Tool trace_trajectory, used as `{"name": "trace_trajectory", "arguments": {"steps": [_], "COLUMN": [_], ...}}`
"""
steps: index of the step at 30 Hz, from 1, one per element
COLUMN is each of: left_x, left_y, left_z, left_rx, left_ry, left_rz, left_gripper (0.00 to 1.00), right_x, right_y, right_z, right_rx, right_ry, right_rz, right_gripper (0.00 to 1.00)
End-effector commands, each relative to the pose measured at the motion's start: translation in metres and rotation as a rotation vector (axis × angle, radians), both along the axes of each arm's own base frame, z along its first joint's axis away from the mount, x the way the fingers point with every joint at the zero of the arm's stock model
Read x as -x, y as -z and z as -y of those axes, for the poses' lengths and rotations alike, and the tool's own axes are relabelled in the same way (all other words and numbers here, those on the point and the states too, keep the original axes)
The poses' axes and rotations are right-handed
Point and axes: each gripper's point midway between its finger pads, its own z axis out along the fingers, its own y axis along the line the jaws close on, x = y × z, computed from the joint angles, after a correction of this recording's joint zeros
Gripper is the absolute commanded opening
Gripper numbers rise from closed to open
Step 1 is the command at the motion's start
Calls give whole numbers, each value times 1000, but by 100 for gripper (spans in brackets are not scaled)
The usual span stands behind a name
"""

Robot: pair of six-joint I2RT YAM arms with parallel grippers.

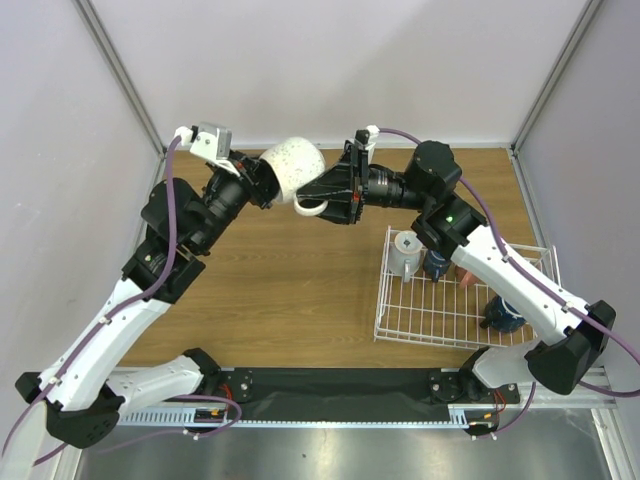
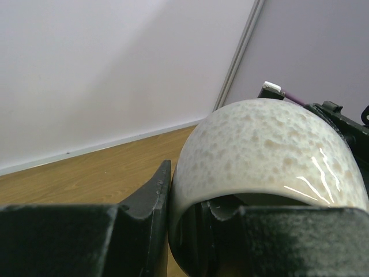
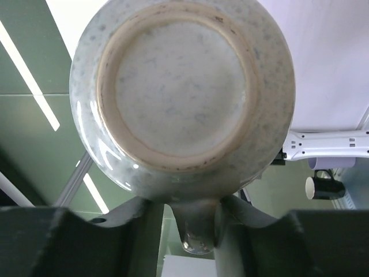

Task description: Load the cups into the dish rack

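Mug (image 1: pixel 293 165) over wooden table (image 1: pixel 300 290); pale walls (image 1: pixel 300 60)

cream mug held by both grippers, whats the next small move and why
Probably open the left gripper and ease it back. The cream mug hangs in mid-air, its rim pinched by that gripper and its handle clamped by the right gripper, and the dish rack lies on the right arm's side.

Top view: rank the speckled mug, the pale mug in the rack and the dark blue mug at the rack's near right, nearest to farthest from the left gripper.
1. The speckled mug, held in the left gripper, far middle.
2. The pale mug, in the rack, far left corner.
3. The dark blue mug, near right corner.
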Motion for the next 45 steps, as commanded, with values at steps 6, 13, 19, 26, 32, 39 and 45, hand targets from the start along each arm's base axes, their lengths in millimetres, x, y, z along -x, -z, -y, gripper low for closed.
{"name": "trace_trajectory", "arguments": {"steps": [6,13,19,26,32,39,45], "left_x": [32,26,25,39,48,54,55], "left_y": [-60,-33,-13,5,26,43,53], "left_z": [2,-6,-44,-92,-94,-98,-95], "left_rx": [142,117,28,31,52,40,25], "left_ry": [118,64,-74,-208,-197,-195,-180], "left_rz": [138,47,23,-12,-54,-65,-85], "left_gripper": [0,69,100,100,100,100,100], "right_x": [-12,-18,-34,-48,-61,-48,-26], "right_y": [-9,5,28,118,181,179,204], "right_z": [-5,4,46,118,183,229,250], "right_rx": [-40,12,135,631,1136,1305,1380], "right_ry": [57,114,234,316,351,467,260], "right_rz": [-4,53,185,439,759,1077,1296], "right_gripper": [5,0,0,0,0,0,0]}}
